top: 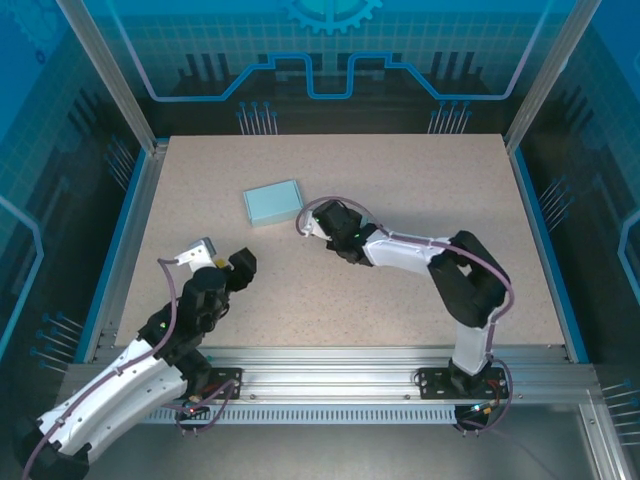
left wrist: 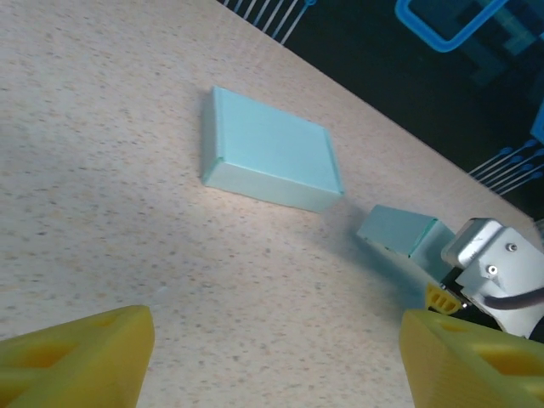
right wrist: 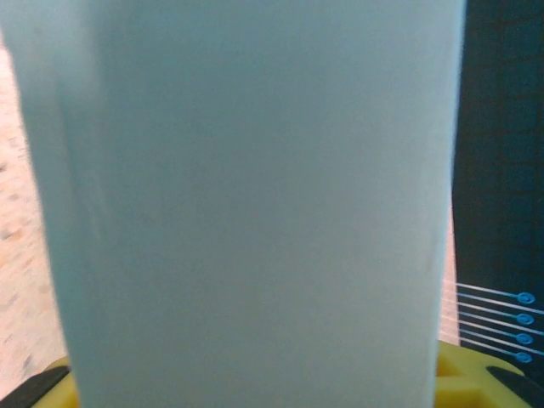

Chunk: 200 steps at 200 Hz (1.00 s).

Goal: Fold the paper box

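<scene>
**Box flat on the table, a smaller one in the right gripper**

The box [top: 272,203], pale blue, lies flat on the table [top: 420,180], left of centre and in the upper half of the top view. Its broad face is up and its edges look closed. In the left wrist view it sits in the upper middle of the frame, turned at a slant.

Just right of it in that view, and a little lower, is a small box [left wrist: 393,231] of the same pale blue. It is apart from the first and sticks out from the front of the right gripper [top: 312,222]. In the right wrist view the small box's broad pale face stands upright across the middle of the frame. The right gripper's yellow fingers [right wrist: 489,374] show at the bottom corners on either side of it, so the gripper looks clamped on the small box. Whether the small box touches the table cannot be told.

In the top view the right gripper is just beside the box's lower right corner, and its arm reaches in from the lower right.

The left gripper [left wrist: 272,340] is spread wide with nothing between its fingers. One finger sits at each lower corner of the left wrist view, over bare table. In the top view it is in the lower left, well apart from the box.
</scene>
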{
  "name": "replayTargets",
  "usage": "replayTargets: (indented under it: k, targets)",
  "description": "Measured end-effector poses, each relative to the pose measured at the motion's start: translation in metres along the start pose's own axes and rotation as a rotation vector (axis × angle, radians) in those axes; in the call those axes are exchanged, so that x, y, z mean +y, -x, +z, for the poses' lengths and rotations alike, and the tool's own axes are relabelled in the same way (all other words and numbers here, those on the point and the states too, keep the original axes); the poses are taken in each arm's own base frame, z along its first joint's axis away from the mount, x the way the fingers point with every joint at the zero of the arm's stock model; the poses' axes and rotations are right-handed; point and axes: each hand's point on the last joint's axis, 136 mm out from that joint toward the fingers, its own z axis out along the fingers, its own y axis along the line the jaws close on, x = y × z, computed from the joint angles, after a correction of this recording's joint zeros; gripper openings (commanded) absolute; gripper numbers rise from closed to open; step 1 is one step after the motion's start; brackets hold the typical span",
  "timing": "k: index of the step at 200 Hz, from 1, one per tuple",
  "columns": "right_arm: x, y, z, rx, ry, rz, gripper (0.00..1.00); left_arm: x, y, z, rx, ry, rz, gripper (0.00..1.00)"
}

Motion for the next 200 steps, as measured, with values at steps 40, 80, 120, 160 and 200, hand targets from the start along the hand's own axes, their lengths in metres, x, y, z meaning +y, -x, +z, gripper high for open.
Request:
replayTargets:
  k: [40, 80, 120, 160, 200]
  targets:
    - [0.006, 0.005, 0.033, 0.006, -0.11, -0.068, 0.28, 0.006, -0.003, 0.0, 0.008, 0.028, 0.021, 0.77]
    - [0.005, 0.006, 0.04, -0.001, -0.167, -0.079, 0.53, 0.007, -0.003, 0.0, 0.007, 0.029, 0.022, 0.77]
    - [0.018, -0.007, 0.032, 0.01, -0.131, -0.064, 0.76, 0.009, -0.004, 0.002, 0.01, 0.043, 0.04, 0.78]
    - [0.015, -0.015, 0.007, 0.001, -0.098, -0.003, 1.0, 0.011, -0.008, 0.005, 0.024, 0.06, 0.069, 0.81]
    - [0.009, -0.023, -0.029, -0.041, -0.046, 0.151, 1.0, 0.011, -0.007, 0.006, 0.022, 0.062, 0.083, 0.85]
